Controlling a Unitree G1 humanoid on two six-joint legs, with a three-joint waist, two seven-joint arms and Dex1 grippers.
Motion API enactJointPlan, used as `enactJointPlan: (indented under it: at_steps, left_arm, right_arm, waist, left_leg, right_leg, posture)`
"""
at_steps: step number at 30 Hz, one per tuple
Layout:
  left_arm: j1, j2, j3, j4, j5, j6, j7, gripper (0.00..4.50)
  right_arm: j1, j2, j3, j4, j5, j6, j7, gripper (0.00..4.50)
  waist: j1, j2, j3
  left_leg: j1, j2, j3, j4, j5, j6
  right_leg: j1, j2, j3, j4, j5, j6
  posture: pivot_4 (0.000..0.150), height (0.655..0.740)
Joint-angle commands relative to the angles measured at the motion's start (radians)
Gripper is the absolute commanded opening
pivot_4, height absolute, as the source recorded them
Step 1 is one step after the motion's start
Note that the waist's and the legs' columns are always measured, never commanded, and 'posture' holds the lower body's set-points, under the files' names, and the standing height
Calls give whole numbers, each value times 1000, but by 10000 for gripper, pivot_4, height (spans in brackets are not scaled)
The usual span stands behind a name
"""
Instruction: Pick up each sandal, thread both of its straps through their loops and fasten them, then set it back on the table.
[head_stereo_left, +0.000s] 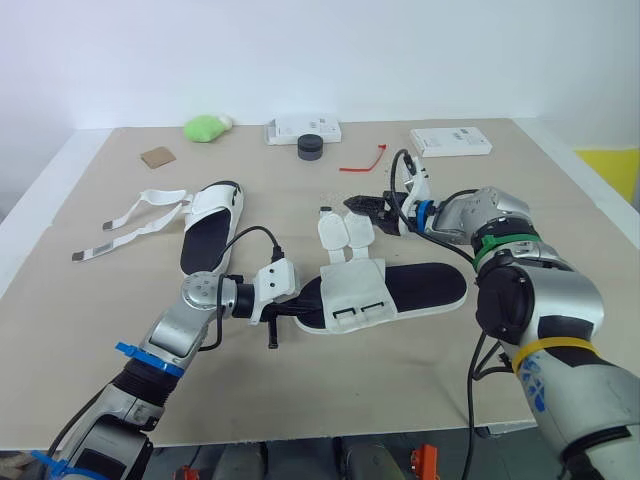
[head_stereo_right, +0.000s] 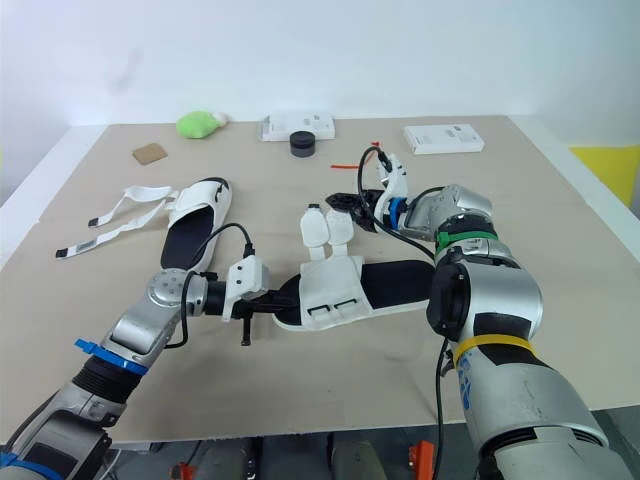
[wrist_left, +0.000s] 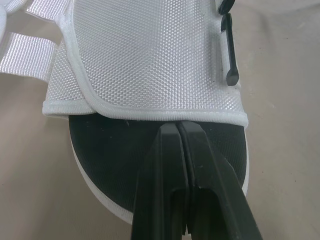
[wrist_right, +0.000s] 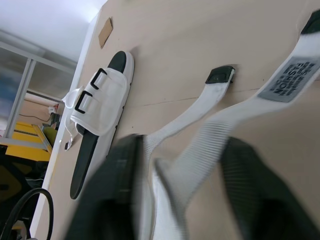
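Note:
One white sandal (head_stereo_left: 400, 290) with a black footbed lies at mid-table, its two straps (head_stereo_left: 345, 232) unthreaded and folded back toward the far side. My left gripper (head_stereo_left: 300, 310) is shut, its tips (wrist_left: 178, 126) resting on the footbed at the edge of the white upper. My right gripper (head_stereo_left: 368, 206) is open at the strap ends, and both straps (wrist_right: 200, 145) pass between its spread fingers (wrist_right: 117, 190). A second sandal (head_stereo_left: 210, 228) lies to the left with its straps (head_stereo_left: 130, 222) spread out on the table.
Along the far edge sit a green lump (head_stereo_left: 207, 127), a brown square (head_stereo_left: 157, 156), a white box (head_stereo_left: 303, 129), a black cylinder (head_stereo_left: 311, 148), a red tie (head_stereo_left: 362, 160) and another white box (head_stereo_left: 450, 141). Bare table (head_stereo_left: 400, 390) lies in front of the sandal.

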Motion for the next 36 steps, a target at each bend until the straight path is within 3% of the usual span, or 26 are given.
enactJointPlan:
  at_steps: [1,2,7,10,15,20,28,36]
  left_arm:
    - [21,4,-49,38,41,33,-4,0]
    - [19,3,-49,39,41,34,-3,0]
    - [24,4,-48,30,38,37,-4,0]
    - [33,4,-47,24,34,40,-2,0]
    - [33,4,-47,21,35,42,0,0]
    - [33,7,-46,16,33,46,-5,0]
    - [32,10,-48,13,31,51,-11,0]
    - [20,11,-54,20,31,48,-24,0]
  right_arm:
    - [-15,-10,-27,-15,14,-13,14,5229]
    - [-14,-10,-28,-15,14,-13,14,1332]
    - [-8,-14,39,-80,-22,-76,132,1332]
    - [111,-14,168,-394,-27,-193,378,1332]
    - [423,-63,277,-975,34,-226,520,1332]
    - [633,-114,289,-1288,81,-302,536,1332]
    - [858,-160,381,-1513,-27,-590,500,1332]
    - [1023,-361,513,-1610,-105,-790,662,1332]
  waist:
    - [0,0,0]
    - [0,0,0]
    - [0,0,0]
    - [1,0,0]
    - [5,1,1]
    - [2,1,0]
    - [4,1,0]
    - [4,0,0]
  left_leg:
    - [0,0,0,0,0,0]
    - [0,0,0,0,0,0]
    - [0,0,0,0,0,0]
    - [0,0,0,0,0,0]
    - [-1,0,-1,0,0,0]
    - [0,0,-3,-1,-2,-2]
    - [1,0,-2,-1,-1,-2]
    - [1,0,-2,-1,-2,-2]
  right_leg:
    - [0,0,0,0,0,0]
    - [0,0,0,0,0,0]
    - [0,0,0,0,0,0]
    - [0,0,0,0,0,0]
    - [-1,0,-1,0,-1,2]
    - [0,0,-2,0,-3,1]
    - [1,0,-2,0,-5,-3]
    - [1,0,-2,0,-7,-5]
  posture:
    - [1500,7400]
    - [1500,7400]
    - [1500,7400]
    - [1500,7400]
    - [1500,7400]
    - [1500,7400]
    - [1500,7400]
    - [1500,7400]
